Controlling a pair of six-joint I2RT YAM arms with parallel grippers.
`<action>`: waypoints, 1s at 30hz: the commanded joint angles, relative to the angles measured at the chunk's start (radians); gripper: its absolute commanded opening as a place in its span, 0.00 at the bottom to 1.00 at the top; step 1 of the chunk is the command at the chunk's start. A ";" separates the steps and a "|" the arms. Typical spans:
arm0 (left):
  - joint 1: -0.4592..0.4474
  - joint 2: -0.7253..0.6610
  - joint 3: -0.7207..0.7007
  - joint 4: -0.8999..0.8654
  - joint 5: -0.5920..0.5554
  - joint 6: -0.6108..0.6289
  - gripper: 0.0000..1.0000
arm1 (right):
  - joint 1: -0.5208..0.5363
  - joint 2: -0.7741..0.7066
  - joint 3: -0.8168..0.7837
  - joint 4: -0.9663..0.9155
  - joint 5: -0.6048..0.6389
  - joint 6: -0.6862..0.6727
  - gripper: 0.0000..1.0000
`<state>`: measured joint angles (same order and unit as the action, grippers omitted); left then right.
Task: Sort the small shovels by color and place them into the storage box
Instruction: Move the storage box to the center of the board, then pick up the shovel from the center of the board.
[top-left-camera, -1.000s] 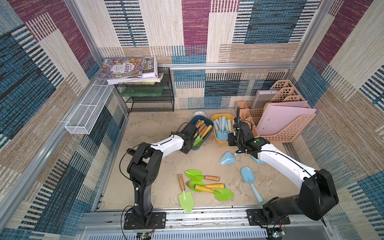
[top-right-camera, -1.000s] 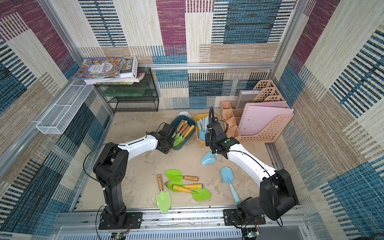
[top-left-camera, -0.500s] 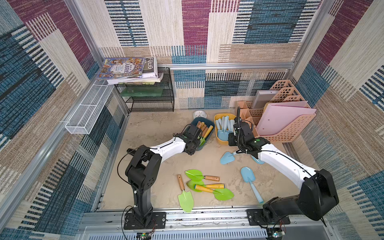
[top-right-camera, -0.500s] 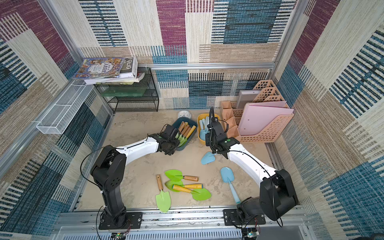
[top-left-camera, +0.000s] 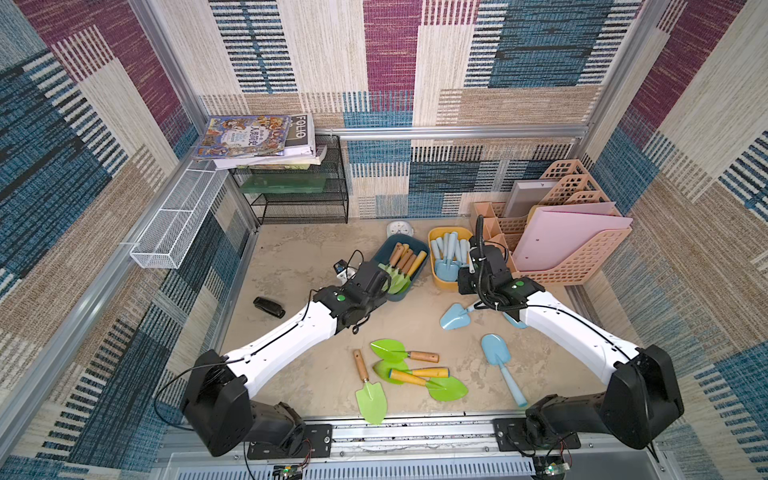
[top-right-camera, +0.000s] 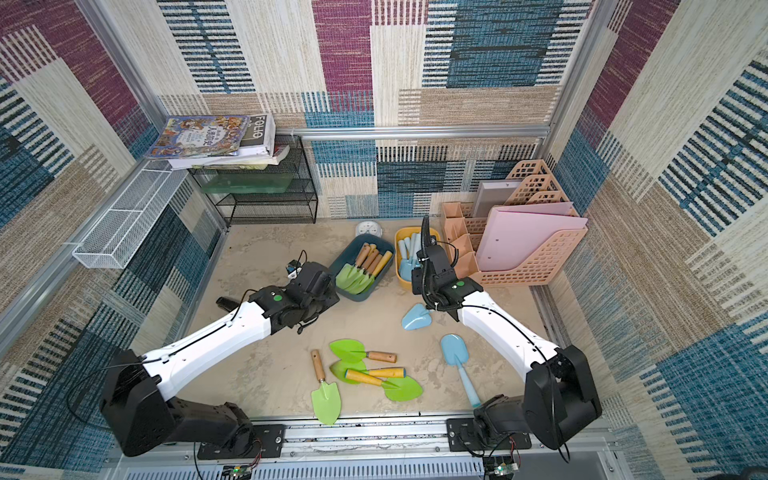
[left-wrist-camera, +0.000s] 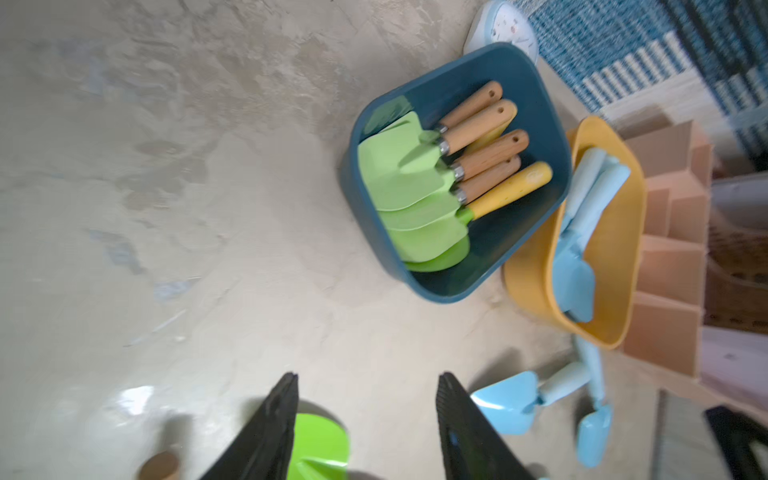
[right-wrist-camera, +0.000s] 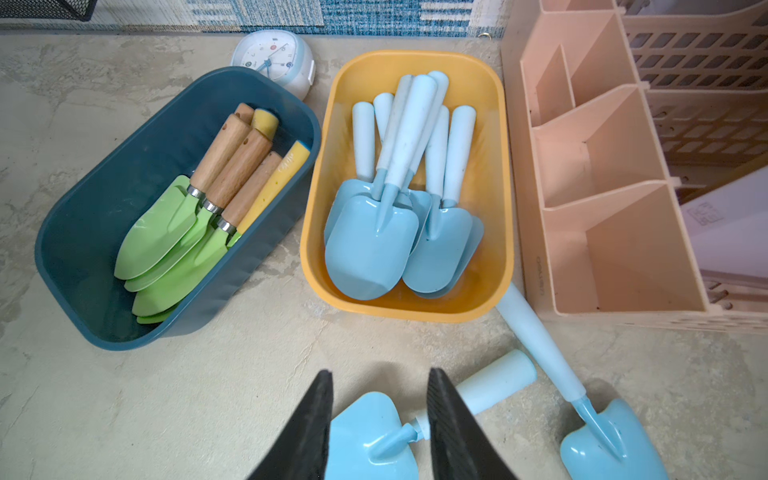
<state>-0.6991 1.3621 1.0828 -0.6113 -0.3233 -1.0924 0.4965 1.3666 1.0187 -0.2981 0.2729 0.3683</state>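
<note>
Bare tabletop (right-wrist-camera: 104, 395) beside blue bin (right-wrist-camera: 95, 199) rim

1. The left gripper (left-wrist-camera: 368, 376) jaws, shut a second ago, now stand apart with nothing between them.
2. It has drawn back from over the dark blue bin (left-wrist-camera: 457, 70) to just off the bin's near rim.
3. The green shovels (left-wrist-camera: 403, 174) in the bin now lie clear of the fingers. Which one was let go cannot be told.
4. The left arm (top-left-camera: 291, 332) has risen and folded back from a low, stretched reach.
</note>
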 joint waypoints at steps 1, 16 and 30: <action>-0.010 -0.054 -0.042 -0.253 -0.010 0.120 0.62 | -0.001 0.003 0.004 0.025 -0.037 -0.019 0.40; -0.014 0.058 -0.217 -0.228 0.297 0.013 0.68 | -0.006 0.020 0.009 0.021 -0.046 -0.023 0.40; -0.003 0.202 -0.227 -0.200 0.353 0.058 0.44 | -0.013 0.017 0.006 0.021 -0.047 -0.019 0.40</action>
<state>-0.7071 1.5459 0.8566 -0.8124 0.0151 -1.0607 0.4835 1.3857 1.0256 -0.2943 0.2268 0.3504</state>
